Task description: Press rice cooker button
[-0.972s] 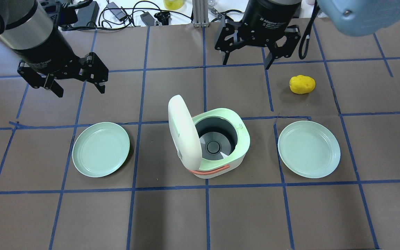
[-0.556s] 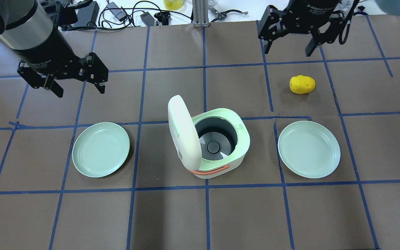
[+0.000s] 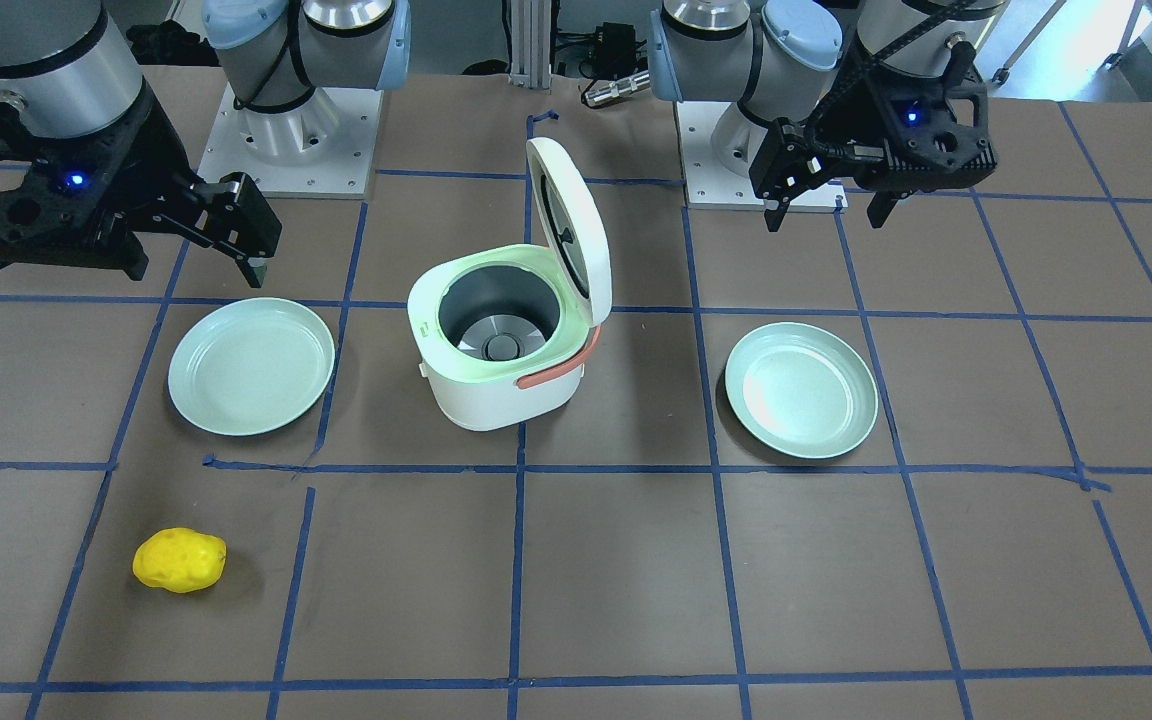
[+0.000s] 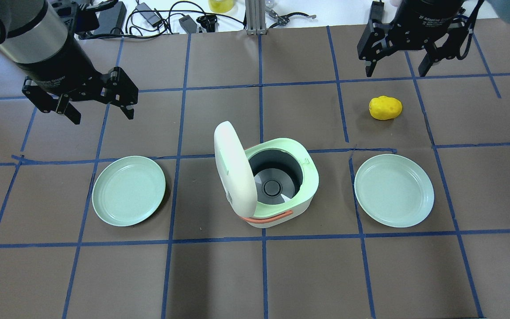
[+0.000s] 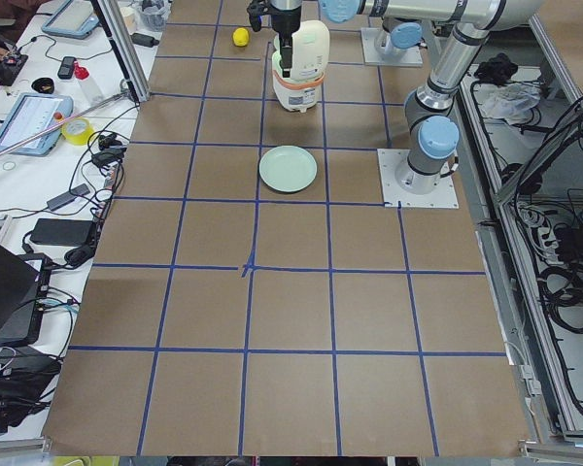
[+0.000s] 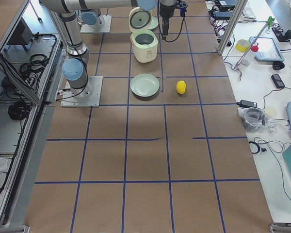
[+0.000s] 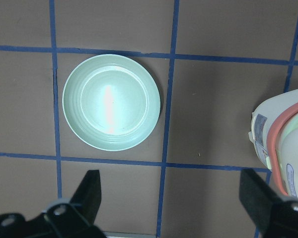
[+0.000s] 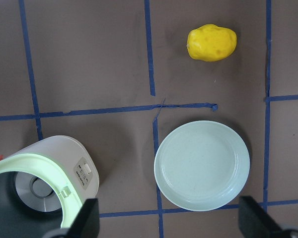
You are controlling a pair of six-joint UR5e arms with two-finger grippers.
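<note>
The white and mint rice cooker stands mid-table with its lid swung up and its pot empty; it also shows in the front view. Its small control panel faces the right plate. My right gripper is open and empty, high over the far right of the table beyond the yellow potato, far from the cooker. My left gripper is open and empty, to the far left of the cooker above the left plate. In the left wrist view the cooker is at the right edge.
Two mint plates flank the cooker: the left one shows in the left wrist view and the right one in the right wrist view. The potato lies beyond the right plate. Cables and adapters lie past the far table edge.
My right gripper has moved right and away, from behind the cooker to behind the potato. My left arm, the cooker and its raised lid have not moved.
</note>
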